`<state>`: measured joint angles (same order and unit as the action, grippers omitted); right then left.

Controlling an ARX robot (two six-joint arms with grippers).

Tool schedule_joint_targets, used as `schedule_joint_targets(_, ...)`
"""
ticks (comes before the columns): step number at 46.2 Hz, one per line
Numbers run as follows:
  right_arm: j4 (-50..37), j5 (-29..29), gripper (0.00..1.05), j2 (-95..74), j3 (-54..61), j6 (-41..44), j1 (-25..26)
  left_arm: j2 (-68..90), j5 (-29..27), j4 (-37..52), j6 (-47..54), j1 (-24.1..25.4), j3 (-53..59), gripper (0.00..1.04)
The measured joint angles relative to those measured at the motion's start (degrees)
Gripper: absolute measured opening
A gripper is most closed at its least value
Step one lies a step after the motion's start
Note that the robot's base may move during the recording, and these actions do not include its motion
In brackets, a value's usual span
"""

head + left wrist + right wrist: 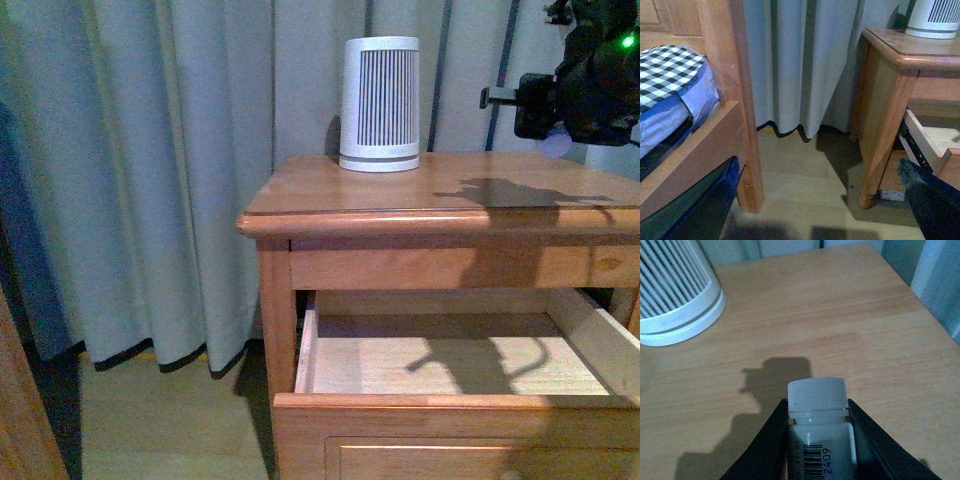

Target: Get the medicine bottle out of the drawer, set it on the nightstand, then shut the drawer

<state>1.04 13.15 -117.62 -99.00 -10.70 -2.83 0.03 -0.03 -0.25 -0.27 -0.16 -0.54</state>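
The right pincer (817, 406) grips the medicine bottle (821, 442), its dark, smooth fingers (765, 440) pressed to either side of the little white cylinder. The bottle's cap is finely ribbed and a barcode is printed on its label. It hangs over the nightstand (400, 195), casting a shadow on the honey-brown, fine-grained top with its rounded edge. Toward the back stands a tapered white device (380, 90) with dark vertical slats. The drawer (305, 350) is pulled out, pale wood inside. Grey curtain (150, 180) falls in soft folds behind. Down by the wooden bed frame (735, 90), the left pincer (810, 220) has its fingers spread wide.
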Motion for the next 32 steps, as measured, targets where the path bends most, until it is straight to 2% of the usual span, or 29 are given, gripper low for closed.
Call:
schedule_joint_targets(14,6.56,2.14,0.3,-9.4,-12.26,-0.46,1.05,0.0,0.0,0.0,0.0,0.0,0.0,0.98)
schedule_joint_targets(20,7.45,2.73,0.5,-10.82,-13.42,-0.39,1.16,0.0,0.0,-0.02,0.0,0.0,0.0,0.98)
schedule_joint_targets(32,3.52,1.51,0.87,-9.42,-12.0,-0.59,1.57,0.0,0.0,0.0,0.0,0.0,0.0,0.98)
